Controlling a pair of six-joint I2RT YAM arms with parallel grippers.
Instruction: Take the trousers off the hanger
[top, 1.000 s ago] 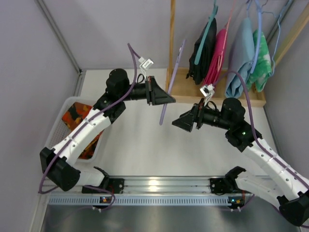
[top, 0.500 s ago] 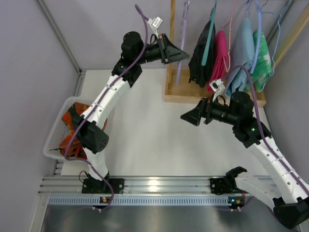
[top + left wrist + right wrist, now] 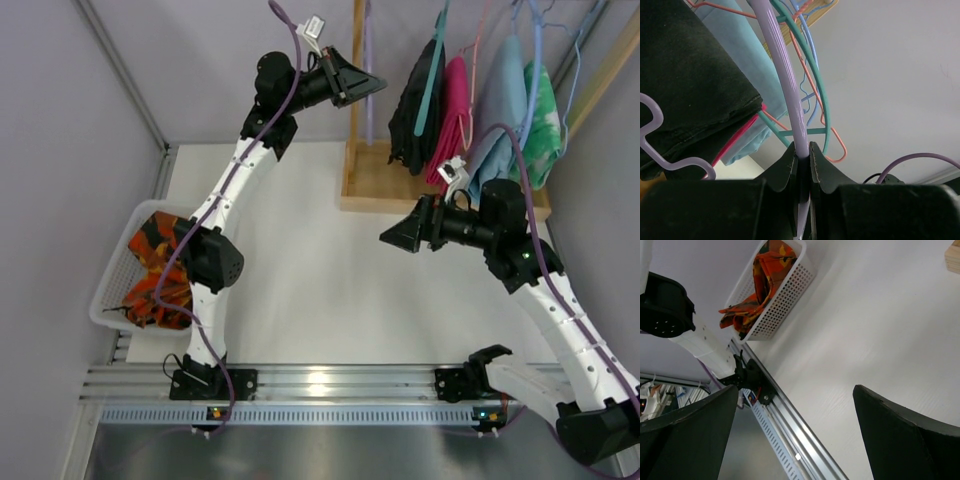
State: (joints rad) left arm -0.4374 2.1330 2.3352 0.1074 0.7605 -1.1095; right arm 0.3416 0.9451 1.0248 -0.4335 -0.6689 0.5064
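The orange trousers (image 3: 158, 268) with dark blotches lie crumpled in the white basket (image 3: 113, 290) at the left; they also show in the right wrist view (image 3: 765, 275). The bare lilac hanger (image 3: 367, 40) hangs upright by the wooden rack's post. My left gripper (image 3: 376, 85) is raised at the back and is shut on the hanger; in the left wrist view its jaws (image 3: 802, 150) pinch the lilac bar (image 3: 785, 85). My right gripper (image 3: 400, 235) is open and empty above the table's middle; its wrist view (image 3: 795, 430) shows the table between the fingers.
A wooden rack (image 3: 440, 195) at the back right holds a black garment (image 3: 420, 100) on a teal hanger, a pink one (image 3: 455, 115), a light blue one (image 3: 500, 110) and a green one (image 3: 540, 120). The aluminium rail (image 3: 320, 385) runs along the front.
My left arm has carried the bare hanger from above the table's middle up and back to the rack. My right gripper has drifted a little right. The trousers stay in the basket.
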